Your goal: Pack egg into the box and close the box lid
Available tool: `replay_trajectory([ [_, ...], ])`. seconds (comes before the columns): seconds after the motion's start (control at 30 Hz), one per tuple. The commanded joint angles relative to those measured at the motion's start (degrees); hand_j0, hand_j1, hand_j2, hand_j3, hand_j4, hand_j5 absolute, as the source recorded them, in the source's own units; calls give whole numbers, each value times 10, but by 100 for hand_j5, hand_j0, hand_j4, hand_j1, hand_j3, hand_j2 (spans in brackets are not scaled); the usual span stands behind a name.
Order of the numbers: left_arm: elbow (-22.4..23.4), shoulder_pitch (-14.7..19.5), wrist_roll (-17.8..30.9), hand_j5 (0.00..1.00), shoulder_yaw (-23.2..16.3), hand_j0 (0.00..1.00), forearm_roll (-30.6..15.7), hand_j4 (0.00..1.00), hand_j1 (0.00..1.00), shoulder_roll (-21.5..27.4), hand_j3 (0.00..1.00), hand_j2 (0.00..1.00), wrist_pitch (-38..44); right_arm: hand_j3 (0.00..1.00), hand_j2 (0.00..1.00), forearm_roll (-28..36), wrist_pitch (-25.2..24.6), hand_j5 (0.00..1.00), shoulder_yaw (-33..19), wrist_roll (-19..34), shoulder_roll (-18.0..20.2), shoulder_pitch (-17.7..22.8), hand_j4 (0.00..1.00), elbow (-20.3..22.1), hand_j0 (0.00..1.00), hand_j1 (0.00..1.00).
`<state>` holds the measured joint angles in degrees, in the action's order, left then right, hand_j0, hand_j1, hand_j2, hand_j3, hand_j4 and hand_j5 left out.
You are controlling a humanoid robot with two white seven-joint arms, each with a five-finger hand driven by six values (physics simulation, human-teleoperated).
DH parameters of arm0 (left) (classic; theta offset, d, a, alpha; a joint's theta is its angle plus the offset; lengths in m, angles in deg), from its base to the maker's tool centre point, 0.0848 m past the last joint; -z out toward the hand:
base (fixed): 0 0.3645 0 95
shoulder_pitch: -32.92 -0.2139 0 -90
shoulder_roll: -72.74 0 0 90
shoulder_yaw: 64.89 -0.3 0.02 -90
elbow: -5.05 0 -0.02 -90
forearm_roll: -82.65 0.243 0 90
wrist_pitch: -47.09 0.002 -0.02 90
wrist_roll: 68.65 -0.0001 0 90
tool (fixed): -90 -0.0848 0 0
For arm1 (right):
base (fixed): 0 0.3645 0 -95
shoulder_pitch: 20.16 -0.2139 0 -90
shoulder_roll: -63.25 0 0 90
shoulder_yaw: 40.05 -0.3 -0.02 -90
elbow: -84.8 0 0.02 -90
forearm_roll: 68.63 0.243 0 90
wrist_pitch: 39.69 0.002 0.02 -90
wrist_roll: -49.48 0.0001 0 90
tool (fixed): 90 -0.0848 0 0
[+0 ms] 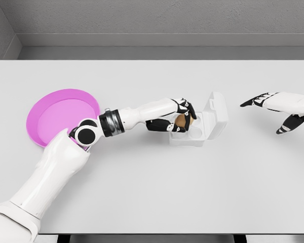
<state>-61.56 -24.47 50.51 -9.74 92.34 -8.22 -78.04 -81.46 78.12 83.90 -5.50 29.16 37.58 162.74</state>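
Head view shows my left fingers point(185, 112) curled around the brown egg point(181, 121), holding it just over the left edge of the open box point(197, 135). I judge this the placing step: I should lower the egg straight into a cup, keep my grip light, and let go only once it seats, so it neither cracks nor rolls. The lid point(216, 110) stands tilted up on the far right side, clear of my hand. My right hand point(274, 111) hovers well apart with fingers spread, holding nothing. The pink plate point(45, 119) sits on the surface point(157, 192) behind my forearm.
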Motion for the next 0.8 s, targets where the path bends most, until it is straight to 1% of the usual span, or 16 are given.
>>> replay_trajectory([
  [0.0,5,0,-1,27,0,27,-4,27,27,0,27,27,1,100,100,3,-1,100,0,0,1,0,100,0,100,100],
  [0.3,21,11,3,27,0,27,0,27,27,-10,27,27,1,100,100,3,-1,100,0,0,1,0,100,0,100,100],
  [0.4,36,11,3,27,-1,27,2,27,27,-21,27,27,1,100,100,3,-1,100,0,0,2,0,100,0,100,100],
  [0.47,38,11,4,27,-2,27,2,27,27,-26,27,27,1,100,100,3,-1,100,1,0,1,0,100,0,100,100],
  [0.53,48,11,1,27,1,27,-5,27,27,-27,27,27,1,100,100,3,-1,100,1,0,1,0,100,0,100,100],
  [0.63,47,11,0,27,2,27,-33,27,27,-26,27,27,1,100,100,3,-1,100,1,0,1,0,100,0,100,100],
  [0.7,43,11,-2,27,2,27,-86,27,27,-21,27,27,1,100,100,3,-1,100,1,0,1,0,100,0,100,100],
  [0.73,44,11,-2,27,2,27,-99,27,27,-20,27,27,1,100,100,3,-1,100,1,0,1,0,100,0,100,100],
  [0.77,44,11,-3,26,3,26,-100,26,26,-20,26,26,1,100,100,3,-1,100,1,0,1,0,100,0,100,100],
])
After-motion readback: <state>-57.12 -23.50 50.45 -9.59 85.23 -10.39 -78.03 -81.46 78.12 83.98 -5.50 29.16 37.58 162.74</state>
